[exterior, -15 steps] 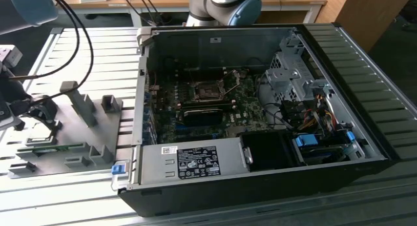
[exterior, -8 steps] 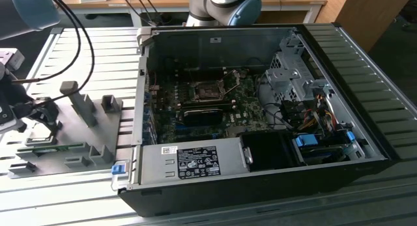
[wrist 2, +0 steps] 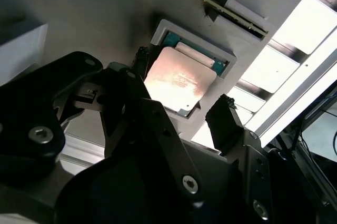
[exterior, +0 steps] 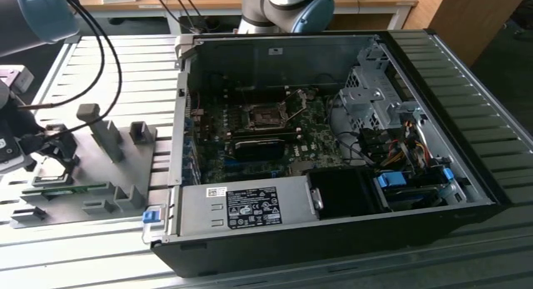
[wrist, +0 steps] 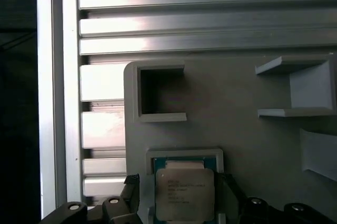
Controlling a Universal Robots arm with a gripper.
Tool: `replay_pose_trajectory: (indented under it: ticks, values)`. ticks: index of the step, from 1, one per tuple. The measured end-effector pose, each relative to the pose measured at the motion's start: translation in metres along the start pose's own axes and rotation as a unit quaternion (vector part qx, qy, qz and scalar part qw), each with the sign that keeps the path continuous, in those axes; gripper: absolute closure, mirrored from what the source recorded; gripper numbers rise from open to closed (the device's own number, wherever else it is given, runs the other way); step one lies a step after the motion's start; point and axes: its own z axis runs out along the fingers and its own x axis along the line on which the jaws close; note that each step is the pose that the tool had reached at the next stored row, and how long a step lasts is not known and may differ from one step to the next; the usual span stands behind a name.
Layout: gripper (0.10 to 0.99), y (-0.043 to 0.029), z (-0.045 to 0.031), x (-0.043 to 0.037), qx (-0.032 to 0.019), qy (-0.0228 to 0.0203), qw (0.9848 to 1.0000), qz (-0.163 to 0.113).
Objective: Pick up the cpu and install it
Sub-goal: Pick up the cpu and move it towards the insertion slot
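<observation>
Your fingers (wrist 2: pixel 225 121) stand spread either side of the cpu (wrist 2: pixel 179 81), seated in its holder (wrist 2: pixel 226 55); not yet lifted or installed.

The exterior view looks down at an angle from well back, taking in the open computer case (exterior: pixel 333 145) and grey fixture plate (exterior: pixel 125 167) on the slatted counter (exterior: pixel 125 64). Both wrist views sit close above that plate, the first square-on and the second slanted. They share the cpu (wrist: pixel 184 195) (wrist 2: pixel 179 81) between the tips of the end effector (wrist: pixel 180 183) (wrist 2: pixel 181 84).
</observation>
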Motion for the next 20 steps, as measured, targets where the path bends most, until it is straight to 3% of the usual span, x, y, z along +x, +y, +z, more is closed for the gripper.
replay_pose_trajectory:
  ticks: [5, 8, 9, 20]
  values:
    - [0.369, -0.0007, 0.0023, 0.0002, -0.0003, -0.0086, 1.0, 0.0]
    - [0.38, -0.0008, 0.0022, 0.0004, 0.0007, -0.0089, 1.0, 0.0]
    - [0.451, -0.0008, 0.0022, 0.0004, 0.0008, -0.0089, 1.0, 0.0]
    - [0.451, -0.0024, 0.0014, -0.0003, 0.0017, -0.0091, 1.0, 0.0]
